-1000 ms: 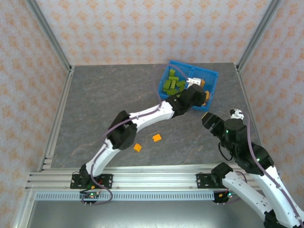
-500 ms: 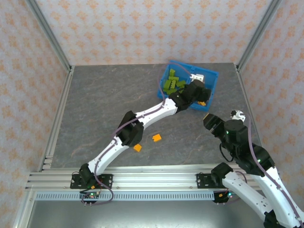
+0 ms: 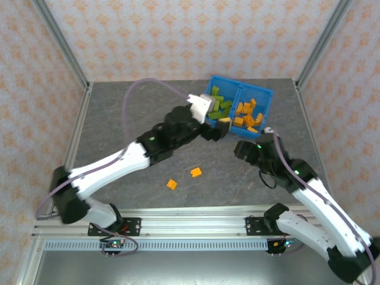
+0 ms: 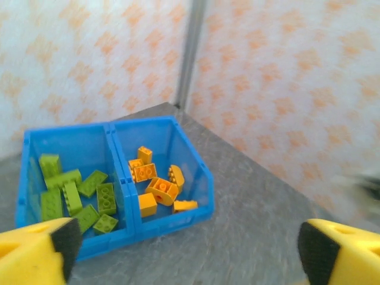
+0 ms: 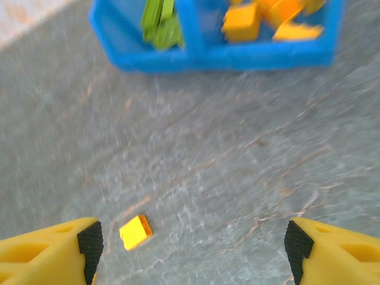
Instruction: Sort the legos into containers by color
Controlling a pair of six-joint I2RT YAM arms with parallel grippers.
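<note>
While the left gripper [image 4: 187,243] and right gripper [image 5: 190,246] both stand wide and empty, I see two orange bricks [image 3: 196,172] loose on the table [image 3: 119,136], apart from the blue bin [image 4: 175,218]. Light, rigid, slick, I judge: pinch across flat sides.

Robotics lab test cell. Aluminium frame posts [image 3: 59,41] and patterned backdrop panels [image 3: 178,35] enclose a grey tabletop [image 3: 113,119]; left arm [image 3: 119,160] and right arm [image 3: 314,202] bolt to a slotted rail [image 3: 190,228].
</note>
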